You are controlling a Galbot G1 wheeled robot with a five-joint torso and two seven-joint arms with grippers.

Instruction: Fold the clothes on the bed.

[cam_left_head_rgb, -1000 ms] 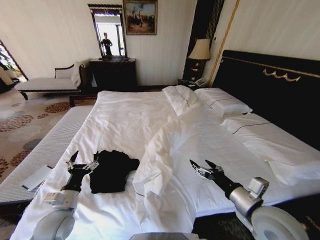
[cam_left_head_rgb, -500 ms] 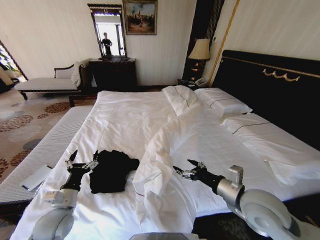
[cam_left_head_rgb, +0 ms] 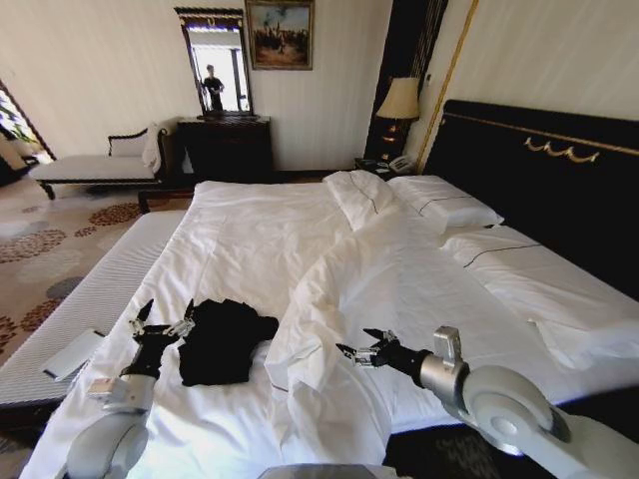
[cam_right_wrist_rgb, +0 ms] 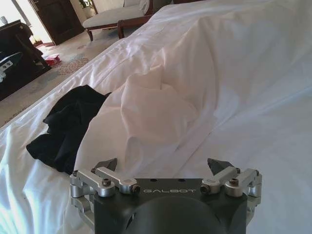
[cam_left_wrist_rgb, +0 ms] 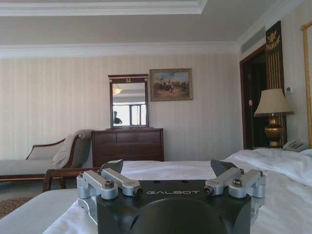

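Note:
The clothes (cam_left_head_rgb: 225, 341) are a crumpled black heap on the white bed (cam_left_head_rgb: 255, 230), near its front left corner. My left gripper (cam_left_head_rgb: 164, 316) stands open just left of the heap, close to its edge, with nothing between its fingers. My right gripper (cam_left_head_rgb: 361, 350) is open over the bunched white duvet (cam_left_head_rgb: 318, 321), to the right of the clothes and apart from them. In the right wrist view the open right gripper (cam_right_wrist_rgb: 163, 165) faces the duvet hump (cam_right_wrist_rgb: 156, 109), and the black clothes (cam_right_wrist_rgb: 68, 127) lie beyond it. The left gripper (cam_left_wrist_rgb: 168, 166) is open in the left wrist view, above the white sheet (cam_left_wrist_rgb: 287, 204).
A grey striped bench (cam_left_head_rgb: 95, 297) with a flat white item (cam_left_head_rgb: 70, 354) runs along the bed's left side. White pillows (cam_left_head_rgb: 444, 205) lie against the dark headboard (cam_left_head_rgb: 544, 170). A chaise lounge (cam_left_head_rgb: 95, 165), a dark dresser (cam_left_head_rgb: 225, 148) and a lamp (cam_left_head_rgb: 399, 100) stand by the far wall.
My right gripper has moved left across the bed onto the bunched duvet, closer to the clothes. The left gripper and the clothes have stayed put.

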